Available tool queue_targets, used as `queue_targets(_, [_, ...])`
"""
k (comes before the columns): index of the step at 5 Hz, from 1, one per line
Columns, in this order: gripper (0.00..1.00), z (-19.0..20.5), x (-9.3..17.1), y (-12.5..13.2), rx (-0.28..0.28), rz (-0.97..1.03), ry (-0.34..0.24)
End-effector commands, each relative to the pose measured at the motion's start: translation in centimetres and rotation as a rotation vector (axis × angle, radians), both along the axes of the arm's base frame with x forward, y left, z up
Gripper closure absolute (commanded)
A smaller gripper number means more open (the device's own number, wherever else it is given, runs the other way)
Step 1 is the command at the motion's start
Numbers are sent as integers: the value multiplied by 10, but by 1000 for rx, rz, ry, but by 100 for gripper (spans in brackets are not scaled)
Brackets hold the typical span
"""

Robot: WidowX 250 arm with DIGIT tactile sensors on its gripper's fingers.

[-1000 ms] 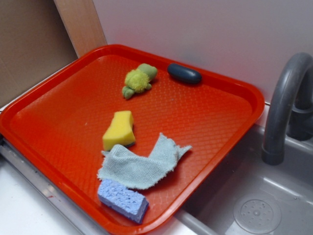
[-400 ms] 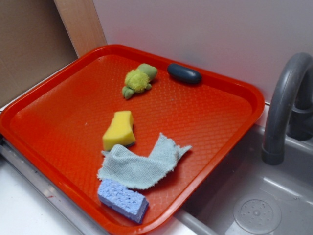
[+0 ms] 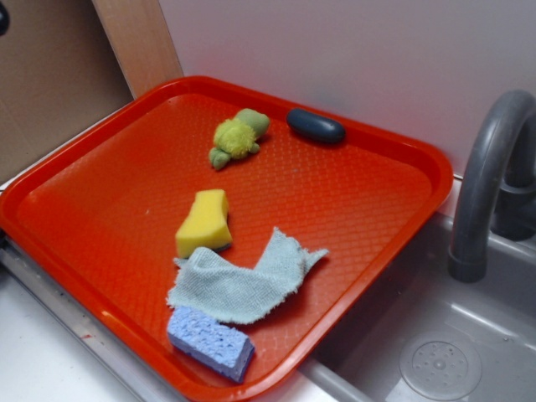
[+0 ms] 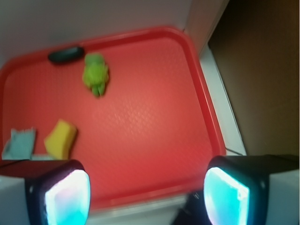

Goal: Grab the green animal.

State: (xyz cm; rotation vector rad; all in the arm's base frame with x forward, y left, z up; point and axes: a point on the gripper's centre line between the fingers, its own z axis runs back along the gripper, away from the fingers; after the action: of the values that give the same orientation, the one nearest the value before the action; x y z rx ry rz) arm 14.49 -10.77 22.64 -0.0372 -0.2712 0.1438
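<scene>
Green animal [image 3: 237, 136] sits on red tray [image 3: 100, 209] near far rim, just beside dark oval object [image 3: 316, 126]. Gripper [image 4: 147, 192] well apart from it, fingers [image 4: 68, 197] spread wide, holding nothing.

green animal [image 3: 237, 137] lying near far edge of red tray [image 3: 377, 209], just left of dark blue oval object [image 3: 316, 126], apart. yellow sponge [image 3: 203, 223] mid-tray, touching grey-blue cloth [image 3: 241, 283]; blue sponge [image 3: 210, 342] at near rim, under cloth edge. grey faucet [image 3: 487, 184] over sink [image 3: 435, 352] at right.
</scene>
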Motion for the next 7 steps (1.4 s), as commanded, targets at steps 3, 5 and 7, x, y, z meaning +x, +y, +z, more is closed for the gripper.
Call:
queue_targets(3, [0, -60, 98, -46, -38, 56, -178])
queue_targets(5, [0, -113, 130, -68, 1, 8, -142])
queue_targets(7, [0, -156, 173, -55, 33, 49, -117])
